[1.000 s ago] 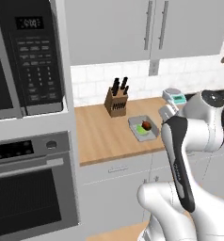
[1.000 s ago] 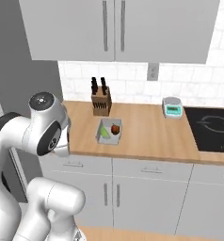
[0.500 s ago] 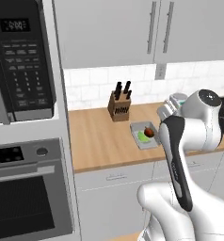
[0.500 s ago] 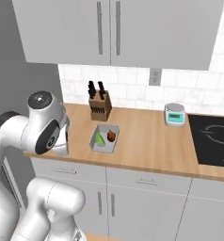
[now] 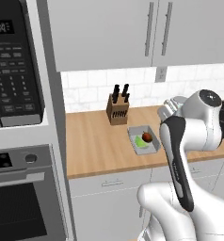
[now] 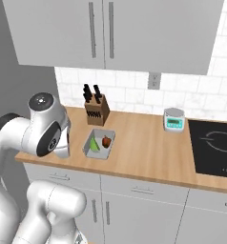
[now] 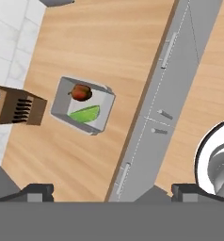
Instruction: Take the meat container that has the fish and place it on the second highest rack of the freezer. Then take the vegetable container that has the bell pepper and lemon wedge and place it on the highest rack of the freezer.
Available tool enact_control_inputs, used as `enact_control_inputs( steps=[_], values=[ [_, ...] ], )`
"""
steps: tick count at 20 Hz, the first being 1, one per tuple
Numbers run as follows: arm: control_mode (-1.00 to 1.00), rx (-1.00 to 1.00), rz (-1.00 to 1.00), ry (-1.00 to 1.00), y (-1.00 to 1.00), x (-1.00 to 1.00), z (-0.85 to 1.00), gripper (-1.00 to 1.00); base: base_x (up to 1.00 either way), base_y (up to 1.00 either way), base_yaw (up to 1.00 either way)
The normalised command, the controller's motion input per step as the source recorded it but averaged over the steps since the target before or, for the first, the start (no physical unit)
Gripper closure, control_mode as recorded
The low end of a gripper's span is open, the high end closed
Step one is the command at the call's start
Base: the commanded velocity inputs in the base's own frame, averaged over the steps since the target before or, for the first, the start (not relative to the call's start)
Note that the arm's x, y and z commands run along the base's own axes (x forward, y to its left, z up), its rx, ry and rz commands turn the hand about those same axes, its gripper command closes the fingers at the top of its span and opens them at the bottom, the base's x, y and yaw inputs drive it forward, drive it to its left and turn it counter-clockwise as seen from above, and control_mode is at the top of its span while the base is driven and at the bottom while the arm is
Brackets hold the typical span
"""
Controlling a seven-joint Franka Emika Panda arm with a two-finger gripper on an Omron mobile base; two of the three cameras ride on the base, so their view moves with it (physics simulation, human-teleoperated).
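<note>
The base is rolling right along the tabletop [image 6: 149, 157], sliding the oven out of frame. The hand [image 7: 109, 190] is hovering released, jaws spread wide, above the grey vegetable container [image 7: 83, 111] that is sitting just beside the knife block [image 7: 17, 111] with the bell pepper [image 7: 81, 92] and lemon wedge [image 7: 84, 114] inside.

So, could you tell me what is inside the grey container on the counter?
The container holds a red bell pepper and a green lemon wedge. Nothing visibly covers them.
</note>
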Motion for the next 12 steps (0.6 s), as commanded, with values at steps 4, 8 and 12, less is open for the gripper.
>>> enact_control_inputs(
  steps=[4, 8, 12],
  values=[
    [-1.0, 0.0, 0.0, 0.0, -0.06, 0.0, -0.31, -1.0, 0.02, 0.0, 0.01],
    [-1.0, 0.0, -0.09, 0.0, -0.34, 0.0, -0.37, -1.0, 0.0, 0.0, 0.0],
    [-1.0, 0.04, -0.24, 0.02, -0.15, 0.02, -0.45, -1.0, 0.0, 0.0, 0.0]
  ],
)
